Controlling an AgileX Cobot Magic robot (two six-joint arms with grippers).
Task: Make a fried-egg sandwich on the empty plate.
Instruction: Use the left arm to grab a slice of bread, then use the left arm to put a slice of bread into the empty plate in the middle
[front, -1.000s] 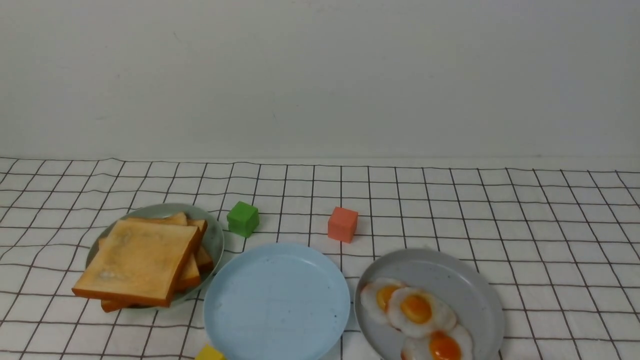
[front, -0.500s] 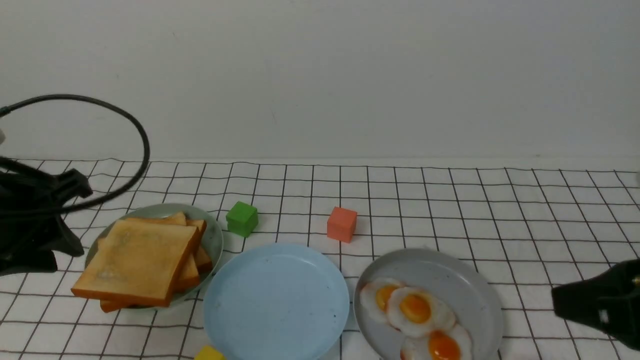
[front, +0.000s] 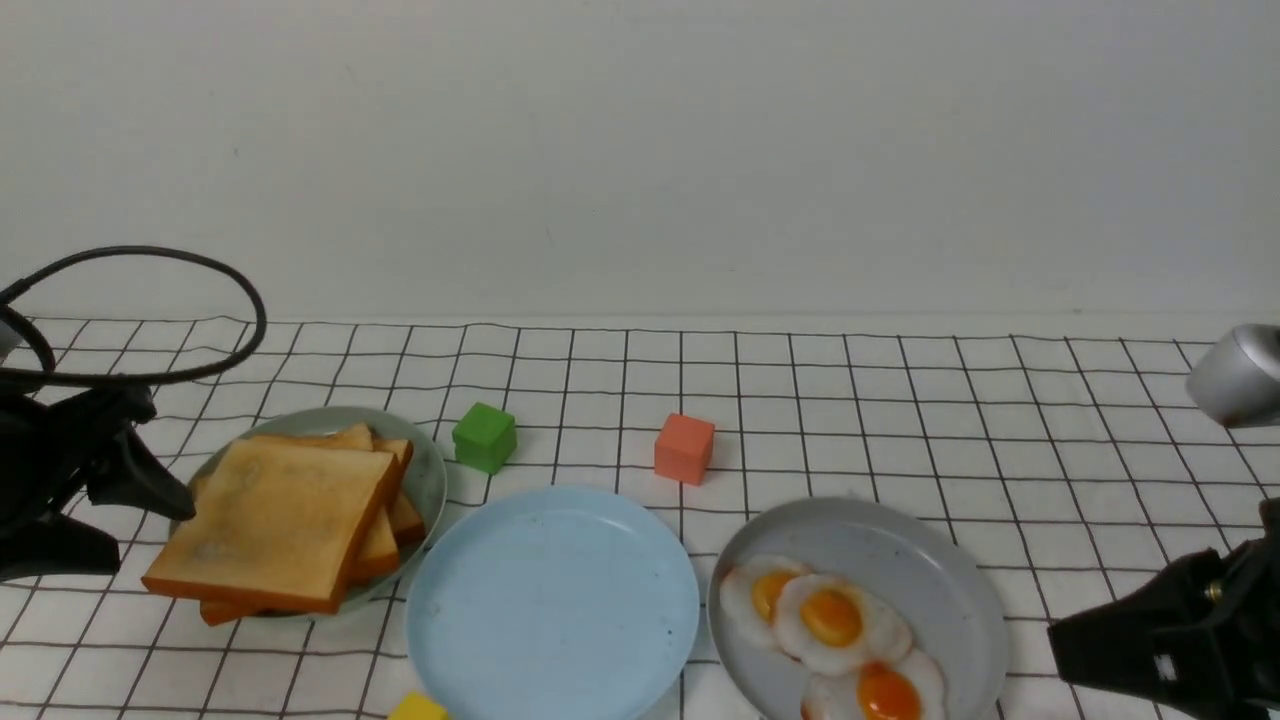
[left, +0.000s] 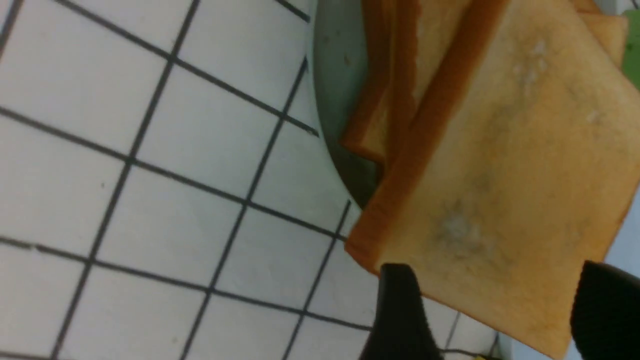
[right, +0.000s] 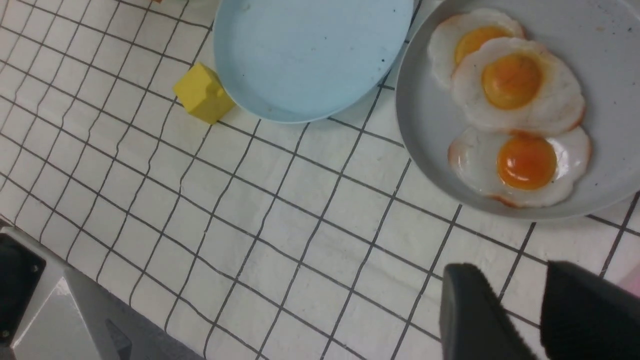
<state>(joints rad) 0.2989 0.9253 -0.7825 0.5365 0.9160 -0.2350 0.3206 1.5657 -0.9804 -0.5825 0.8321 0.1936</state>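
Several stacked toast slices (front: 280, 515) left of the blue plate (front: 553, 600): the wide left gripper (left: 495, 280) may pinch two; the right gripper (right: 515, 270) is part-open, empty.

Surface (front: 900, 420) covered by a white cloth (front: 1050, 400) with a dark grid, slightly wrinkled. Three plates sit directly on it in a row along the near side: pale green plate (front: 432, 478) left, light blue plate (front: 550, 600) centre, grey speckled plate (front: 900, 550) right, rims just beside each other. Green cube (front: 485, 437) and orange cube (front: 685, 449) sit behind the blue plate. Yellow cube (front: 418, 708) sits at its near-left rim.
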